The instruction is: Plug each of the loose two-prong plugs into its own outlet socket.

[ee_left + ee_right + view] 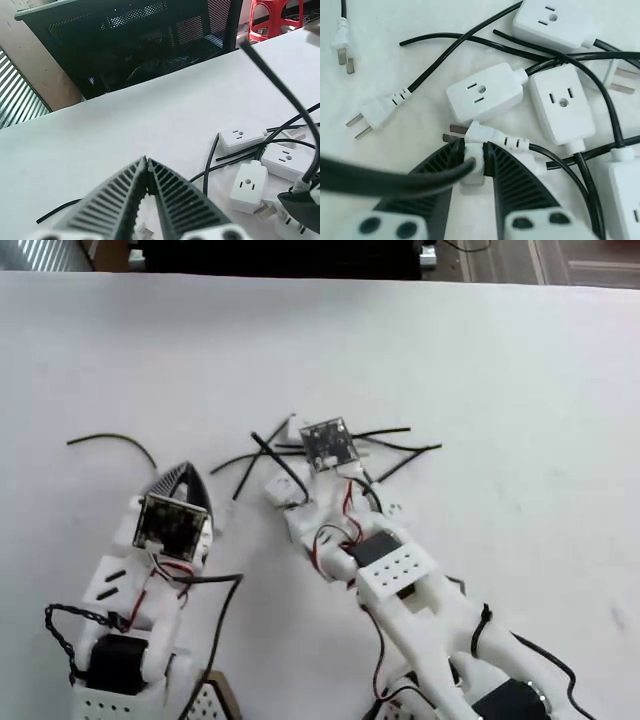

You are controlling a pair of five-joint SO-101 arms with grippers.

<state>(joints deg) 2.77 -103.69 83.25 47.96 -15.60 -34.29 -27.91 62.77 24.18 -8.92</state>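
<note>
My right gripper (472, 150) is shut on a white two-prong plug (472, 169), whose black cable runs off close past the camera. Just beyond its tips lies a second plug (487, 135), prongs beside a white outlet socket (485, 92). More sockets (562, 102) (552, 20) (627, 195) lie around it among tangled black cables. Loose plugs (380, 110) (342, 42) rest on the table farther off. My left gripper (147, 164) is shut with nothing in it, hovering apart from the sockets (250, 186) (240, 135). In the high view it (188, 480) sits left of the cable pile.
The white table (500, 370) is bare toward the back and right. One stray black cable (110, 440) lies left of the pile. A black mesh basket (150, 35) stands behind the table's far edge. The right arm (395, 570) stretches in from the lower right.
</note>
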